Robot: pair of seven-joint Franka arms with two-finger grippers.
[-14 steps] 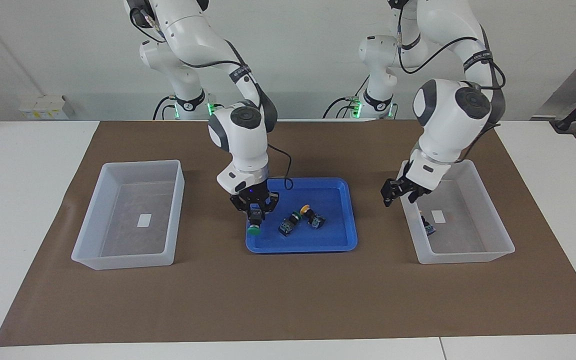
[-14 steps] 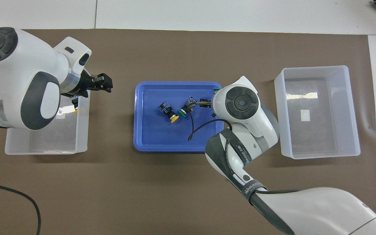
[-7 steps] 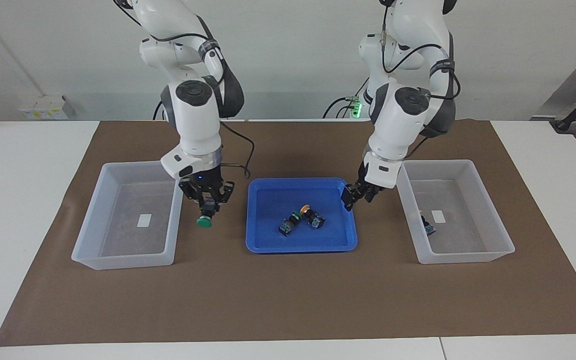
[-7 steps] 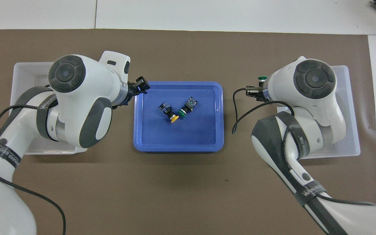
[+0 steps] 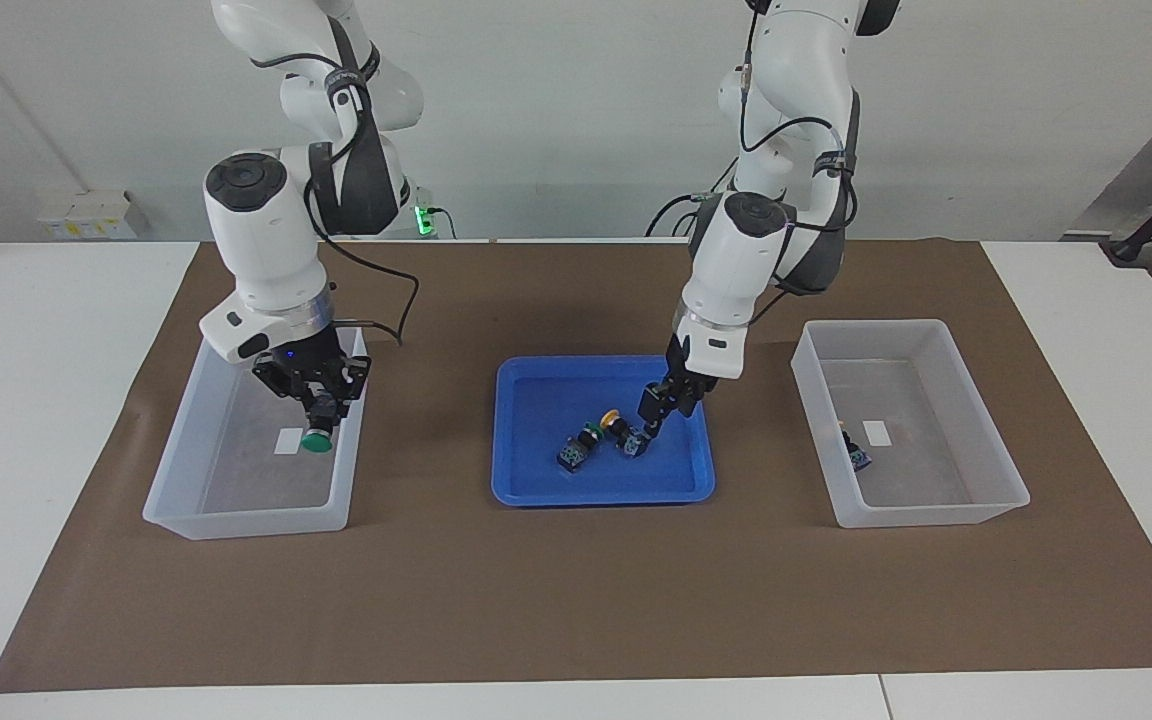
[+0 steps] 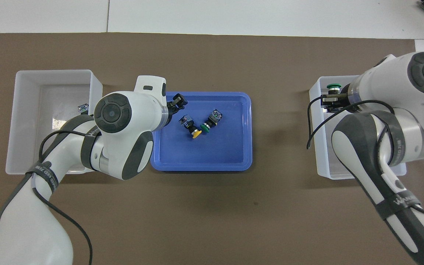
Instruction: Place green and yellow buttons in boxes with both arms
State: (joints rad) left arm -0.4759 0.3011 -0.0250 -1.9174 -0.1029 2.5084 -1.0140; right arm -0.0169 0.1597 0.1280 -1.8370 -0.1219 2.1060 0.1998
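The right gripper's (image 5: 320,412) jaws are pinching a green button (image 5: 316,440), cap sideways. The left gripper's (image 5: 658,408) jaws stand wide open and hold nothing.

A brown mat (image 5: 576,600) covers the middle of the table. One box (image 5: 236,522) sits at the mat's right-arm end. The held green button hangs over it, close to the wall facing the blue tray (image 5: 536,490). The other box (image 5: 936,515), at the left-arm end, holds one button (image 5: 856,452) whose cap colour cannot be made out. The tray lies between the boxes at the mat's centre. On it a second green button (image 5: 581,448) and a yellow button (image 5: 622,430) lie tipped over, their caps touching.

The step in hand looks like a drop-off paired with a pick-up. Next, the right jaws need to part over their box. The left gripper, low over the tray just beside the yellow button's base, needs to straddle that body and close.
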